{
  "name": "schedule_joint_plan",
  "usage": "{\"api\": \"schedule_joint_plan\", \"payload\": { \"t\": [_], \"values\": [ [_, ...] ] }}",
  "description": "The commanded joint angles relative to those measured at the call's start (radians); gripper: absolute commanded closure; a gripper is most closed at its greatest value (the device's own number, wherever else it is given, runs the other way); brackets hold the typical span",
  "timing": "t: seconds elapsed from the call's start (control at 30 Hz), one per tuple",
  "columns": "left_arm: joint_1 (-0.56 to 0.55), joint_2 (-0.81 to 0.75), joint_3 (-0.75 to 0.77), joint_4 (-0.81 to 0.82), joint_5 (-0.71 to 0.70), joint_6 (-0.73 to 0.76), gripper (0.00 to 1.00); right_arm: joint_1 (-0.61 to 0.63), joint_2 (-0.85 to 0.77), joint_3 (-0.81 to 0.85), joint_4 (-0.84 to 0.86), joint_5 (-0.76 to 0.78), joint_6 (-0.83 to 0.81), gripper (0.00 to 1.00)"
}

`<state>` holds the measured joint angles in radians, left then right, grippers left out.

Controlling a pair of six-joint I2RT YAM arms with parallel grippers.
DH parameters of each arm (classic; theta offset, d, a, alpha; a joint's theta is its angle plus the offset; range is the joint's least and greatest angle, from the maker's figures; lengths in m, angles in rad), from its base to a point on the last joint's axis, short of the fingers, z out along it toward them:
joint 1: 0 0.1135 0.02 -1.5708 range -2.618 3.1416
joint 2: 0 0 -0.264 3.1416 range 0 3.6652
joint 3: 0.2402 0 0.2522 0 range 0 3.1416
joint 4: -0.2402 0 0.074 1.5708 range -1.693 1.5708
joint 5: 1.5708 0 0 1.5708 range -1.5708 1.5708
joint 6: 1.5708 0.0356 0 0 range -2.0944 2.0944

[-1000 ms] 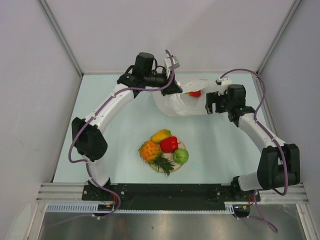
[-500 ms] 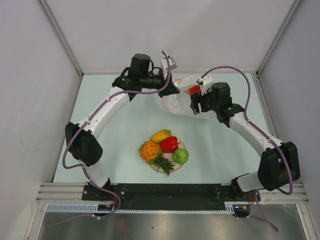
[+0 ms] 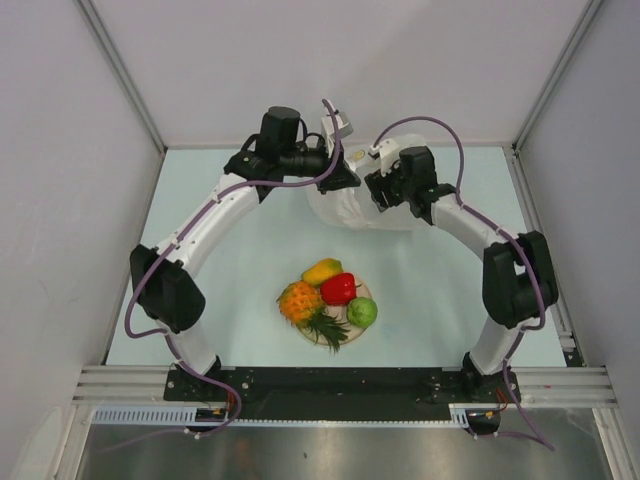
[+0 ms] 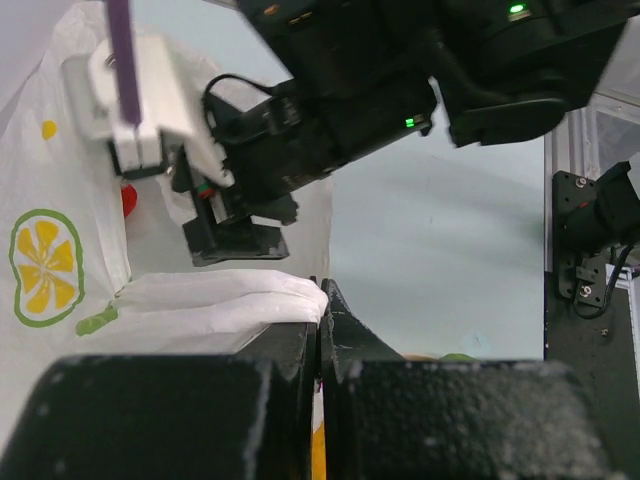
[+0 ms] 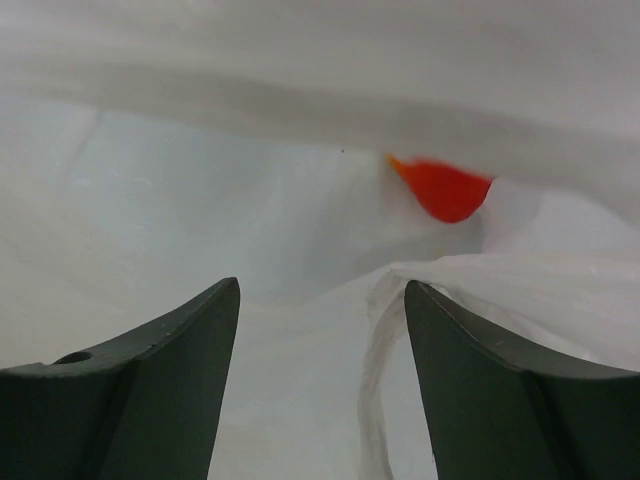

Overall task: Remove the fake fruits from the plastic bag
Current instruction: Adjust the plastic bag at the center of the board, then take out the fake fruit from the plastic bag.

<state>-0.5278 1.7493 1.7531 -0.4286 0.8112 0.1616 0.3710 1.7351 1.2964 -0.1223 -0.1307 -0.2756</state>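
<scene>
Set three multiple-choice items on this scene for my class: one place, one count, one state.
1. Where is the plate? A far right corner; B far left corner; C centre, toward the near edge.
2. How many fake fruits lie on it? A two; B four; C six.
3. The left end effector is: A shut on the plastic bag; B wide open; C holding a fruit.
Key: 1 C: the top view shows it central, near side. 2 B: pineapple, mango, red piece, green piece. 3 A: it is closed on the bag's edge.
</scene>
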Motion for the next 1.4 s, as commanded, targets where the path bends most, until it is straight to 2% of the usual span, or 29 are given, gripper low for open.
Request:
{"api": "schedule_joint_plan", "payload": {
  "t": [0.0, 0.1, 0.17, 0.27, 0.33, 0.5, 0.6, 0.7, 0.8, 0.87, 0.93, 1.0, 1.03, 1.13, 1.27, 1.37],
  "values": [
    [-0.005, -0.027, 0.04, 0.014, 0.032, 0.009, 1.0, -0.004, 0.087, 0.119, 0.043, -0.035, -0.294, 0.27],
    [-0.005, -0.028, 0.04, 0.017, 0.034, 0.009, 1.0, -0.001, 0.141, 0.191, 0.006, -0.052, -0.486, 0.27],
    [-0.005, -0.031, 0.037, 0.017, 0.034, 0.01, 1.0, 0.006, 0.153, 0.277, -0.097, -0.066, -0.604, 0.28],
    [-0.005, -0.039, 0.033, 0.022, 0.031, 0.01, 1.0, 0.022, 0.178, 0.387, -0.25, 0.052, -0.668, 0.31],
    [-0.005, -0.039, 0.034, 0.021, 0.034, 0.016, 1.0, -0.006, 0.159, 0.394, -0.311, 0.156, -0.656, 0.36],
    [-0.003, -0.045, 0.014, 0.01, 0.013, 0.052, 1.0, -0.208, 0.015, 0.247, -0.228, 0.258, -0.506, 0.39],
    [-0.003, -0.034, 0.02, 0.004, 0.017, 0.049, 1.0, -0.316, -0.077, 0.233, -0.278, 0.267, -0.386, 0.42],
    [-0.003, -0.036, 0.028, 0.005, 0.028, 0.036, 1.0, -0.391, -0.213, 0.16, -0.365, 0.165, -0.37, 0.41],
    [-0.005, -0.043, 0.028, 0.007, 0.04, 0.032, 1.0, -0.406, -0.376, 0.109, -0.469, -0.045, -0.395, 0.37],
    [-0.005, -0.05, 0.026, 0.016, 0.048, 0.024, 1.0, -0.397, -0.469, 0.084, -0.497, -0.191, -0.39, 0.33],
    [-0.005, -0.056, 0.02, 0.027, 0.052, 0.012, 1.0, -0.33, -0.503, 0.075, -0.497, -0.227, -0.354, 0.33],
    [-0.006, -0.06, 0.013, 0.039, 0.052, 0.001, 1.0, -0.269, -0.514, 0.075, -0.496, -0.215, -0.359, 0.34],
    [-0.008, -0.062, 0.01, 0.039, 0.052, 0.003, 1.0, -0.194, -0.511, 0.075, -0.496, -0.183, -0.369, 0.34],
    [-0.011, -0.068, -0.004, 0.047, 0.055, -0.007, 1.0, -0.115, -0.467, 0.067, -0.482, -0.179, -0.395, 0.43],
    [-0.012, -0.082, -0.018, 0.048, 0.054, -0.011, 1.0, -0.049, -0.376, 0.067, -0.461, -0.15, -0.522, 0.47],
    [-0.012, -0.089, -0.026, 0.048, 0.054, -0.011, 1.0, -0.035, -0.287, 0.067, -0.473, -0.106, -0.698, 0.51]
  ]
}}
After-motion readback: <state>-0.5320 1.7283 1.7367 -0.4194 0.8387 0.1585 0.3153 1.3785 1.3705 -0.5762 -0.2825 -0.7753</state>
